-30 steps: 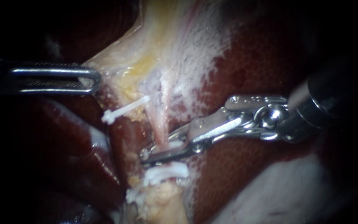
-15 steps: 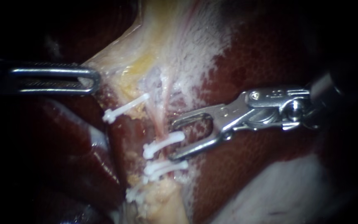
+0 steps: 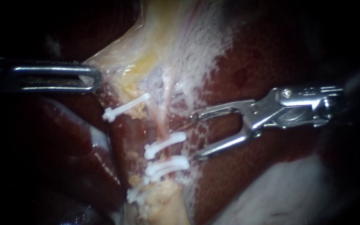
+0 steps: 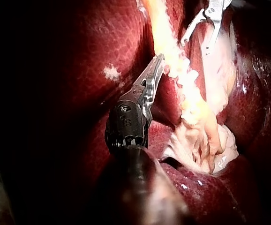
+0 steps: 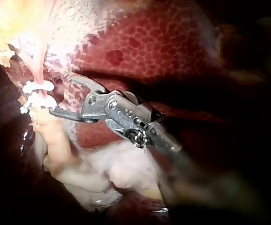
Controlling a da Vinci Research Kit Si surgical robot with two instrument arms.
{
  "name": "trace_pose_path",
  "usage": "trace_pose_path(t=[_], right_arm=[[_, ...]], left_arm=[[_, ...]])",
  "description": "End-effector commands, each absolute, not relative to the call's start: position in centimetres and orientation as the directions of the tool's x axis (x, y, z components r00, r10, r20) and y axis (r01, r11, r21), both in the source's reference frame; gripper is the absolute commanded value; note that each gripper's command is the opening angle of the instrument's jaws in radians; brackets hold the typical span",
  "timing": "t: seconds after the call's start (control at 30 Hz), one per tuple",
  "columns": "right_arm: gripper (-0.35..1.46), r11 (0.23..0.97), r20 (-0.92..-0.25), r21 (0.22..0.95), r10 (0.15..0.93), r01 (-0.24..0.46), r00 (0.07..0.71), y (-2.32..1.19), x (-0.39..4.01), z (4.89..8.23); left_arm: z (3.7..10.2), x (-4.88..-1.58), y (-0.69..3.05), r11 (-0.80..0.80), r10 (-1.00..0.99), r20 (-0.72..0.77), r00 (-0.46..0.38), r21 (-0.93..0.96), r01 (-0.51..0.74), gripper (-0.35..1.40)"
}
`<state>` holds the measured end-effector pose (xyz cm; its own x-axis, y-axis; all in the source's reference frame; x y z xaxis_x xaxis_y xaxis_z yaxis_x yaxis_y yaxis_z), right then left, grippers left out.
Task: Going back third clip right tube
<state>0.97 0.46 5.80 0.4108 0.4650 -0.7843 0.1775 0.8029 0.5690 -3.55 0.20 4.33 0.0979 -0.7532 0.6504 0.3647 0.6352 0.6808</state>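
Note:
The right tube [image 3: 160,125] is a thin pink strand running down from the pale gallbladder tissue [image 3: 176,37]. Two white clips [image 3: 164,143] [image 3: 167,165] cross it close together, with a third clip [image 3: 136,193] lower down. Another white clip [image 3: 126,107] sits on the left tube. My right instrument [image 3: 196,136] stands open and empty just to the right of the clips, apart from the tube; the right wrist view shows it [image 5: 63,93] beside the clips [image 5: 37,86]. My left instrument [image 3: 84,78] is shut on the pale tissue edge at the left.
Dark red liver [image 3: 263,62] surrounds the site. A pale whitish mass [image 3: 280,196] lies at the lower right. Yellowish fatty tissue [image 3: 163,204] hangs below the clips. In the left wrist view my left instrument [image 4: 156,65] lies against the yellow tissue band [image 4: 182,75].
My right instrument's jaws opened off the right tube, leaving a white clip on it, and drew back to the right. The left instrument has held still.

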Motion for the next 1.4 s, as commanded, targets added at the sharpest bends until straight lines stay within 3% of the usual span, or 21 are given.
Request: trace_pose_path(t=[0.03, 0.47, 0.97, 1.4], right_arm=[[0.57, 0.804, -0.785, 0.568, 0.465, 0.175, 0.41, 0.47, 0.94, 5.79], [0.58, 0.819, -0.794, 0.55, 0.452, 0.162, 0.407, 0.49, 0.69, 5.6], [0.58, 0.819, -0.794, 0.55, 0.451, 0.165, 0.407, 0.45, 0.63, 5.56], [0.59, 0.819, -0.794, 0.55, 0.451, 0.166, 0.407, 0.43, 0.63, 5.55]], left_arm=[[4.34, -3.55, 0.2, 0.637, -0.752, 0.652, 0.098, 0.681, 0.363, -0.35], [4.59, -3.62, 0.17, 0.647, -0.743, 0.66, 0.109, 0.668, 0.367, -0.35], [5.28, -4.03, 0.01, 0.643, -0.754, 0.638, 0.158, 0.667, 0.375, -0.35], [5.33, -4.12, 0.0, 0.641, -0.757, 0.633, 0.163, 0.672, 0.37, -0.35]])
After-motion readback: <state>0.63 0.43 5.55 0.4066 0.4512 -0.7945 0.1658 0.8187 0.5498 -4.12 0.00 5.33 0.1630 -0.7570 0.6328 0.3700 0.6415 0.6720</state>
